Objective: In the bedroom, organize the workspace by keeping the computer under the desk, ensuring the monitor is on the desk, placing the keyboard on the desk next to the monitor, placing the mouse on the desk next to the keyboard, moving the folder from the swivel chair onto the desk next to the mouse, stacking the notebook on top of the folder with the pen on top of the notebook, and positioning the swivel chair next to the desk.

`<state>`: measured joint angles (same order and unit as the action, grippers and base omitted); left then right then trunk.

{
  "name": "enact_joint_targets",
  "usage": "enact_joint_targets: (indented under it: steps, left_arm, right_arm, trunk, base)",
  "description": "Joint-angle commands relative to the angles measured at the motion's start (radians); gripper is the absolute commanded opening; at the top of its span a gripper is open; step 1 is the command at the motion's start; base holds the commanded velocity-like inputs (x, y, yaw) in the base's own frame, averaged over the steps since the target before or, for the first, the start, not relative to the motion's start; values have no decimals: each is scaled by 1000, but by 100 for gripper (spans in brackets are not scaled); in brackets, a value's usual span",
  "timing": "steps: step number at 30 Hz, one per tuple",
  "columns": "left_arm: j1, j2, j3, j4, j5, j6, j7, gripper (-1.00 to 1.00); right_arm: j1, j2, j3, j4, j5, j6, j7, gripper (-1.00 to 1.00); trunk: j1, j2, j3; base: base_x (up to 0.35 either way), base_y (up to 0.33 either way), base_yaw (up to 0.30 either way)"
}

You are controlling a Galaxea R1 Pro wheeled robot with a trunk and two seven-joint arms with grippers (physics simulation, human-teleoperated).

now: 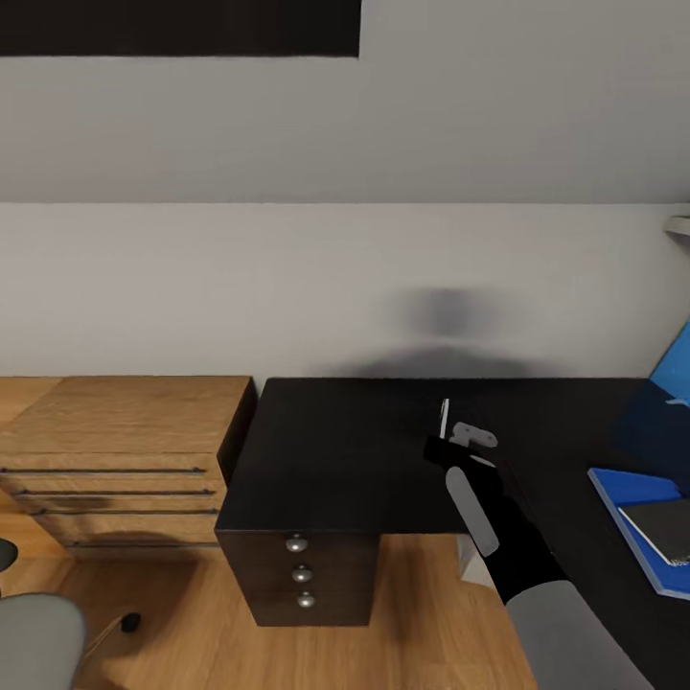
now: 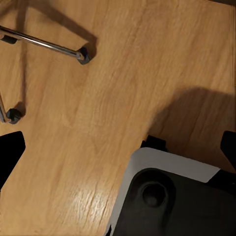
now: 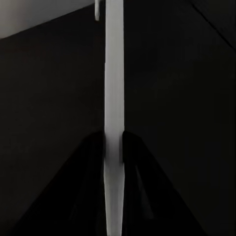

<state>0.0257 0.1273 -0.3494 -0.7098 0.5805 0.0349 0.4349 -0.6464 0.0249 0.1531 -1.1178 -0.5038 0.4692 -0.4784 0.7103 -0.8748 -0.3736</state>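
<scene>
Right tool (image 1: 450, 433) pinching the pen (image 1: 445, 417) above the worktop (image 1: 335, 460)
Notebook (image 1: 661, 527) lies on folder (image 1: 623, 489); pen not yet placed

I'm looking at a home room set up as a small study corner: a black desk (image 1: 383, 450) with a knobbed drawer unit (image 1: 302, 575) stands against a plain pale wall (image 1: 335, 278), and a low wooden drawer cabinet (image 1: 115, 460) sits just beside it on a warm wood-plank floor (image 1: 172, 623). A grey swivel chair (image 1: 34, 637) with chrome legs on casters and a blue folder (image 1: 632, 517) with a dark notebook (image 1: 666, 527) on it add to the domestic work-nook feel.
</scene>
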Motion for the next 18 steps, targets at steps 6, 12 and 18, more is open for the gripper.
enact_joint_targets:
  steps: [6,12,18]
  left_arm:
    - [0,2,-5,-4,6,3,8,100]
    - [0,7,-5,-5,6,3,8,100]
    - [0,6,-5,-5,6,3,8,100]
  right_arm:
    - [-1,0,2,-1,-10,-1,-8,-100]
    - [-1,0,-6,0,-10,-1,-6,-100]
    - [-1,0,-8,0,-10,-18,-6,-100]
  trunk:
    - [0,-1,2]
    - [0,-1,6]
    - [0,-1,14]
  base:
    - [0,0,-283]
    - [0,0,-281]
    - [0,0,-248]
